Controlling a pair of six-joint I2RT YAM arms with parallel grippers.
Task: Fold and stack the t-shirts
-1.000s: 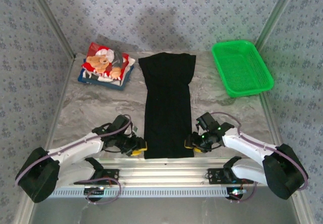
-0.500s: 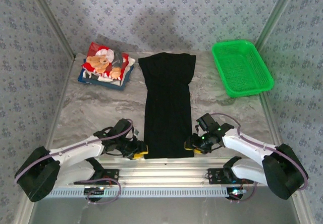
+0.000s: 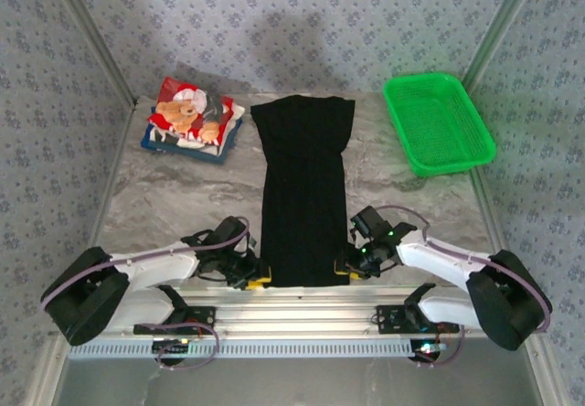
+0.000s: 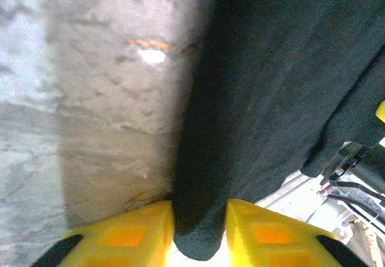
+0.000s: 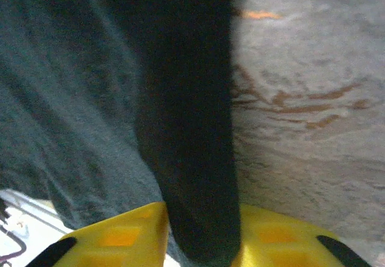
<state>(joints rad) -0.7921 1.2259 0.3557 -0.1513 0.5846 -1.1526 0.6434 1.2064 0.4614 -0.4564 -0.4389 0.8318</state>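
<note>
A long black t-shirt, folded into a narrow strip, lies down the middle of the table. My left gripper is closing on its near left corner; in the left wrist view the yellow fingers pinch a roll of the black t-shirt. At the near right corner my right gripper is closing on the hem, and the right wrist view has the black t-shirt squeezed between its yellow fingertips. A folded red-and-white teddy-bear t-shirt rests on a dark blue one at the back left.
A green mesh basket stands at the back right. The metal rail with the arm bases runs along the near edge just in front of the shirt's hem. Patterned walls close in the table on three sides.
Both grippers moved down slightly at the near corners of the black t-shirt and are closing on the cloth. The shirt's hem is slightly gathered at both corners.
</note>
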